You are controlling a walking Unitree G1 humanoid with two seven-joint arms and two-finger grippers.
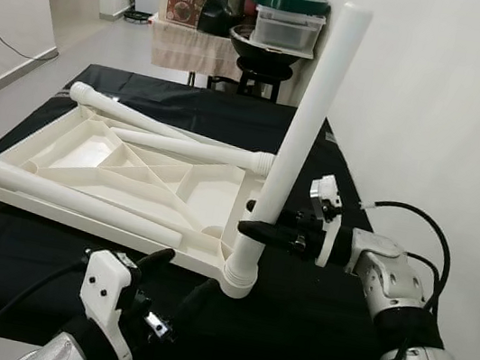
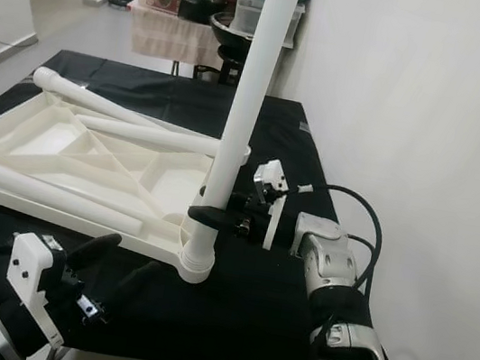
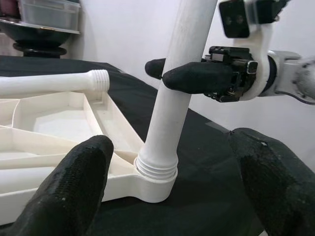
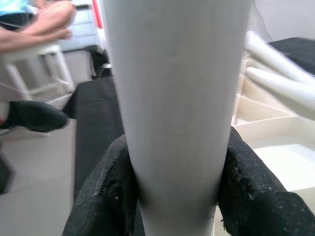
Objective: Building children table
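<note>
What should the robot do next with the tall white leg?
Probably twist the upright white plastic leg further into the corner socket of the upturned white tabletop. The right gripper clamps it, it leans, and threads show above the socket. The open left gripper waits nearby.

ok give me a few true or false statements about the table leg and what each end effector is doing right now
1. The right end effector is shut on the standing leg. True.
2. The standing leg sits in a corner socket of the upside-down tabletop. True.
3. The left end effector grips the base of the standing leg. False: it is open, near the base, touching nothing.
4. All four legs stand upright. False: one stands, and three loose legs lie across the tabletop.
5. The tabletop rests on a black cloth. True.
</note>
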